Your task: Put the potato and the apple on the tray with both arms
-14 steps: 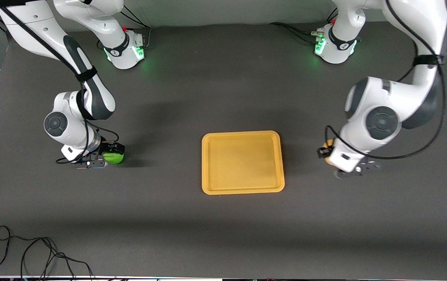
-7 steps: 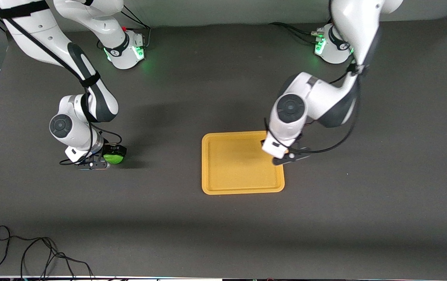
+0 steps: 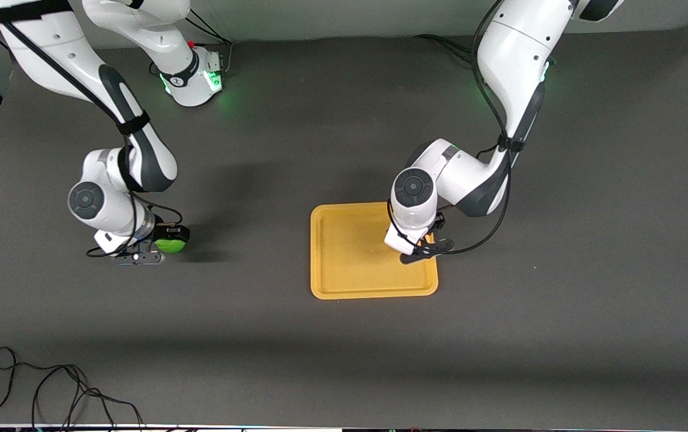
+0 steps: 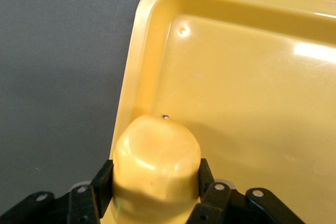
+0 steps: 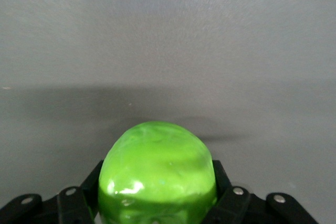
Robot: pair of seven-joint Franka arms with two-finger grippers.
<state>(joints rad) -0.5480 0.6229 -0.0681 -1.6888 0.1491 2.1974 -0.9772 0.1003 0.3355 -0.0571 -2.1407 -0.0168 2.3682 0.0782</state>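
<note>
My left gripper [image 3: 425,241] is shut on the yellow-tan potato [image 4: 156,166] and holds it low over the orange-yellow tray [image 3: 350,258], just inside the rim at the tray's end toward the left arm. In the left wrist view the black fingers [image 4: 102,182] press the potato's sides above the tray floor [image 4: 252,93]. My right gripper [image 3: 167,239] is shut on the glossy green apple [image 3: 171,245], low at the table toward the right arm's end, well apart from the tray. The apple [image 5: 157,174] fills the space between the jaws in the right wrist view.
The dark table [image 3: 296,150] stretches between the apple and the tray. A loose black cable [image 3: 50,390] lies at the near corner on the right arm's end. Both arm bases [image 3: 191,72] stand along the edge farthest from the front camera.
My left arm has swung with the potato from the table at the left arm's end to over the tray and lowered. My right gripper has hardly moved, but has closed on the apple.
</note>
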